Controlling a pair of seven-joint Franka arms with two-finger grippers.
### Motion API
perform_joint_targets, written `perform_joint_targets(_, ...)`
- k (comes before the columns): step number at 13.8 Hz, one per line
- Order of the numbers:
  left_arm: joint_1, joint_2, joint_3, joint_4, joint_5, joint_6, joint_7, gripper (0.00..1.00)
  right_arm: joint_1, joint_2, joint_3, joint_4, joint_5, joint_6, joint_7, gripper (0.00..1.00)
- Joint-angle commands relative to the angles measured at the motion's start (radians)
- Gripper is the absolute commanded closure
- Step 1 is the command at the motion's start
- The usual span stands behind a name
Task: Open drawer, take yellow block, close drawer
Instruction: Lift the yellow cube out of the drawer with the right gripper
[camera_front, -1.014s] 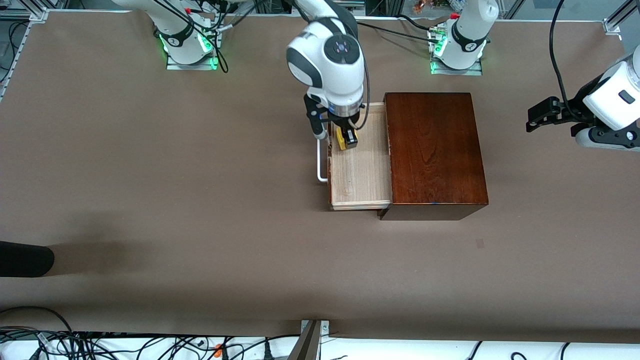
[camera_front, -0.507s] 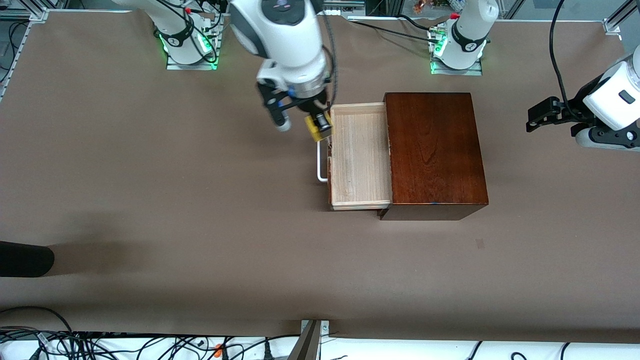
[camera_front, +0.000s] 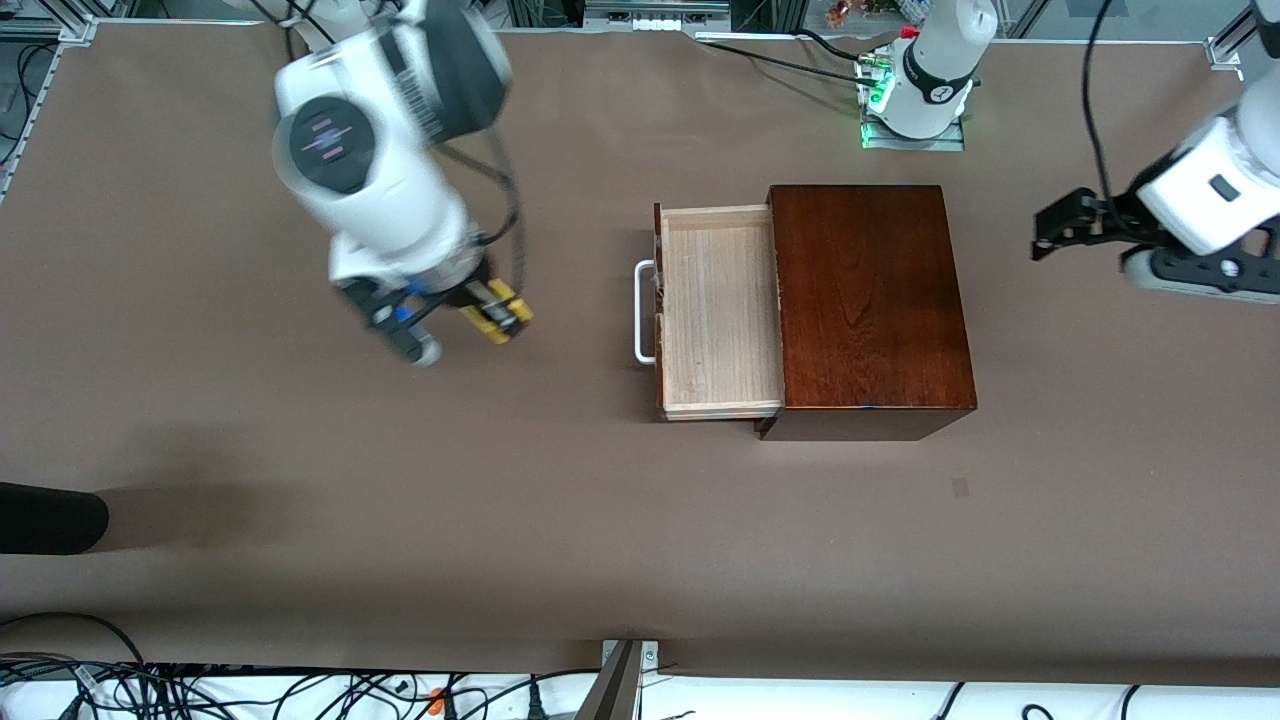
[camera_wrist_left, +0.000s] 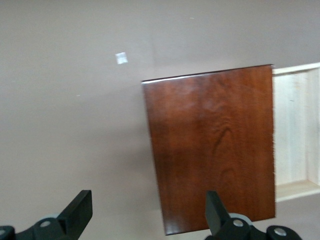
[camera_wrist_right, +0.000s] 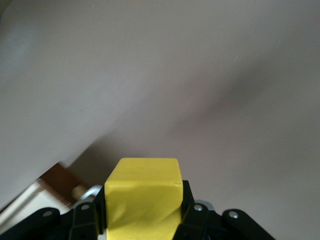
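Brown table (camera_front: 200, 420) surface, well lit. Right gripper (camera_front: 470, 325) has carried the yellow block (camera_front: 497, 318) out of the drawer (camera_front: 718, 310) and now hangs over bare table toward the right arm's end, fingers (camera_wrist_right: 192, 215) clenched on the block. A second ago the block was inside the drawer; that now stands pulled out and empty. Removal judged complete; closing remains. Left gripper (camera_front: 1068, 222) waits over the table beside the wooden box (camera_front: 870, 300), fingers (camera_wrist_left: 80, 212) spread.

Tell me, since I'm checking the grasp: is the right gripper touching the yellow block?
Touching. The right wrist view shows the right gripper with its fingers pressed against both sides of the yellow block.
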Motion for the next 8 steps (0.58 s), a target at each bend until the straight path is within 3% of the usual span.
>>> perform_joint_targets(1,-0.011,-0.006,-0.081,0.004,-0.028,0.004,0.002,0.00,0.005,-0.043,-0.112,-0.128,0.027,0.002,-0.306,0.94)
perform_joint_targets(4,-0.017,0.015,-0.222,0.004,-0.028,0.005,0.000,0.00,-0.013,-0.036,-0.192,-0.217,0.027,0.038,-0.548,0.93)
perform_joint_targets(7,-0.081,0.075,-0.381,0.006,-0.011,0.102,0.008,0.00,-0.058,-0.032,-0.199,-0.334,0.024,0.129,-0.729,0.93)
perform_joint_targets(8,-0.132,0.094,-0.395,0.004,0.004,0.137,0.013,0.00,-0.077,-0.028,-0.200,-0.362,0.024,0.160,-0.780,0.93)
